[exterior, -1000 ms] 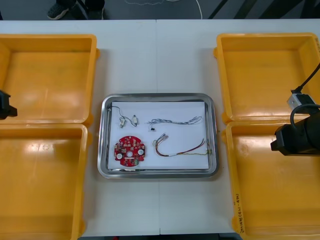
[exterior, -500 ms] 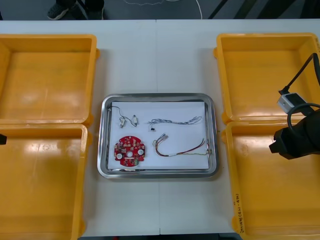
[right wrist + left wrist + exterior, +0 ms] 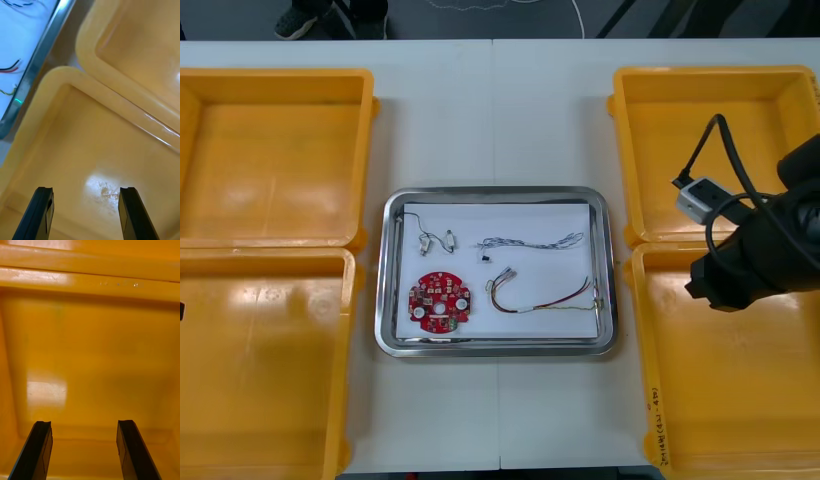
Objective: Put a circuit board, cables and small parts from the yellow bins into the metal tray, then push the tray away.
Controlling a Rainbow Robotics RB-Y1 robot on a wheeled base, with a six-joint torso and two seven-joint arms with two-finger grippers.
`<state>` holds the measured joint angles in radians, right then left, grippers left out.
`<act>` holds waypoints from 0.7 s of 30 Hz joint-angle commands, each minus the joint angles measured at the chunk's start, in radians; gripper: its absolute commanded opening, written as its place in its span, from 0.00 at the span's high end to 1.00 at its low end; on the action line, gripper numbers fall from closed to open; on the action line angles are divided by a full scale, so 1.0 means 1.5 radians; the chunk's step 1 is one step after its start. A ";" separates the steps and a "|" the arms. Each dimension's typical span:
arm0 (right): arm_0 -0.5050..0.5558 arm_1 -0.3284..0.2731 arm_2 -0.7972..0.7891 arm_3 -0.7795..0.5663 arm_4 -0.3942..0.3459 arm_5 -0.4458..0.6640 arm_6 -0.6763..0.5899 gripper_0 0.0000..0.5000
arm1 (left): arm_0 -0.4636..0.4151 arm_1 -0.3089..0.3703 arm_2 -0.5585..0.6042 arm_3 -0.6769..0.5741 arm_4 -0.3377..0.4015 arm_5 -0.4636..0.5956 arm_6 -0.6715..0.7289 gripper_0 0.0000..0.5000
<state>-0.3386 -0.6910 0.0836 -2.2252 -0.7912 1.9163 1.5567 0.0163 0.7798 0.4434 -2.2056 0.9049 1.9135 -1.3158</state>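
**Operator:** Where are your grippers?

**Robot:** My right gripper (image 3: 86,215) hangs over the floor of the near right bin (image 3: 93,150). Its fingers (image 3: 41,213) are spread wide with nothing between them. My left gripper (image 3: 84,450) is spread and empty too, above the floor of a yellow bin (image 3: 93,352) on my left. I can't tell which of the two it is.

**Operator:** What does the front camera add to your wrist cameras?

**Robot:** The layout. It shows the whole metal tray (image 3: 498,192), white inside, mid-table between the bins, and my right arm (image 3: 755,255) above the seam between the two right bins. My right wrist camera sees a stretch of the tray's rim beside the bin's corner, with cable ends lying inside it. The wrist cameras are where I read my finger spread.

**Operator:** How do the things in the tray lie?

**Robot:** The tray's long axis runs side to side across the table. The blue and white cable (image 3: 530,241) stretches along that axis in the far half. The red and yellow cable (image 3: 545,300) runs the same way nearer me, curled at its inner end, with its other end close to the tray's right wall. The round circuit board (image 3: 440,300) sits in the near left part, with the small metal parts (image 3: 437,240) just beyond it.
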 commanded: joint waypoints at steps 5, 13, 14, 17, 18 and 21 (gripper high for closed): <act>-0.077 0.028 0.087 -0.008 0.011 0.002 0.100 0.00 | 0.024 0.026 0.013 -0.022 0.010 0.004 0.015 0.00; -0.108 0.053 0.155 -0.008 0.010 0.002 0.111 0.00 | 0.025 0.026 0.011 -0.023 0.014 0.004 0.013 0.00; -0.112 0.057 0.161 -0.008 0.013 0.002 0.113 0.00 | 0.025 0.026 0.011 -0.022 0.014 0.004 0.013 0.00; -0.122 0.065 0.178 -0.007 0.021 0.002 0.118 0.00 | 0.025 0.026 0.011 -0.022 0.014 0.004 0.013 0.00; -0.124 0.066 0.182 -0.008 0.022 0.002 0.118 0.00 | 0.025 0.026 0.011 -0.022 0.014 0.004 0.013 0.00; -0.126 0.069 0.196 -0.008 0.032 0.002 0.119 0.00 | 0.025 0.026 0.011 -0.022 0.014 0.004 0.013 0.00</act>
<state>-0.4899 -0.6052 0.3478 -2.2250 -0.7582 1.9163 1.7013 0.0320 0.7798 0.4434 -2.2094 0.9174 1.9136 -1.3158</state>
